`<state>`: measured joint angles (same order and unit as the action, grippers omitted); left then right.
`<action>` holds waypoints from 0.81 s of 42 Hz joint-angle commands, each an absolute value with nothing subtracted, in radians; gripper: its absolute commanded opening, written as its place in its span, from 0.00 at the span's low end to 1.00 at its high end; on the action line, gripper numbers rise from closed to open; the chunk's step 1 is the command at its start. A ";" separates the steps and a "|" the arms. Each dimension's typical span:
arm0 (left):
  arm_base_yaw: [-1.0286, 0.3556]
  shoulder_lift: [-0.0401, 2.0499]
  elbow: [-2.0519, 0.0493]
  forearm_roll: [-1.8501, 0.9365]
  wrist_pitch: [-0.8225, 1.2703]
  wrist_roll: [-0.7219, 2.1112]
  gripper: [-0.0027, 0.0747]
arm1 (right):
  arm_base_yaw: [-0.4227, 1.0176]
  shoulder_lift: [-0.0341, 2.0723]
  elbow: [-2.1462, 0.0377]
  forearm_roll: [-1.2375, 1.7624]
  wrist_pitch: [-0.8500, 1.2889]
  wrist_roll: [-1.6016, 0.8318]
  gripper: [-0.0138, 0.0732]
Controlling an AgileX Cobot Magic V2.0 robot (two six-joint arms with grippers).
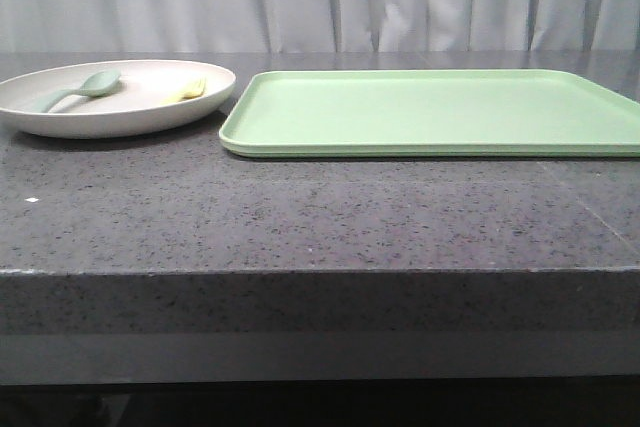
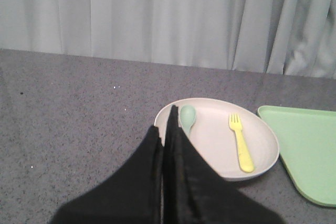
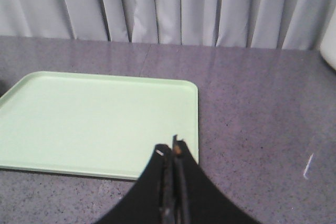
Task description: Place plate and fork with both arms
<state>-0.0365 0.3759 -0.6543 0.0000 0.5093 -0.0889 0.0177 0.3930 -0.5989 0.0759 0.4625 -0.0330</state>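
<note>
One plate (image 1: 110,112) sits at the table's (image 1: 300,217) left, just beside the single green tray (image 1: 430,112), not touching it. On the plate lie one fork (image 2: 240,142) and one spoon (image 2: 187,118), side by side and apart. In the left wrist view the fork's long axis runs roughly away from the camera, tines toward the curtain (image 2: 168,19), handle near the plate's close rim. The left gripper (image 2: 169,124) is held high and short of the plate, pointing nearly level toward it, fingers pressed together, holding nothing. The right gripper (image 3: 173,148) is held high and short of the tray, likewise closed and empty, far from the plate
</note>
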 commanded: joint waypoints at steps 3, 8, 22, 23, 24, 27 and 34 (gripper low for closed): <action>-0.037 0.444 -0.691 0.000 0.448 -0.097 0.01 | 0.014 0.479 -0.637 0.067 0.394 -0.040 0.08; -0.037 0.471 -0.691 0.000 0.448 -0.097 0.01 | 0.014 0.507 -0.637 0.067 0.395 -0.040 0.08; -0.037 0.476 -0.691 0.000 0.448 -0.097 0.01 | 0.014 0.513 -0.630 0.067 0.409 -0.040 0.08; -0.037 0.476 -0.691 0.000 0.448 -0.097 0.01 | 0.014 0.513 -0.630 0.067 0.409 -0.040 0.08; -0.037 0.476 -0.691 0.000 0.448 -0.097 0.01 | 0.014 0.513 -0.630 0.067 0.409 -0.040 0.08; -0.037 0.476 -0.691 0.000 0.448 -0.097 0.01 | 0.014 0.513 -0.630 0.067 0.408 -0.040 0.08; -0.037 0.476 -0.691 0.016 0.448 -0.097 0.23 | 0.014 0.513 -0.630 0.067 0.408 -0.040 0.33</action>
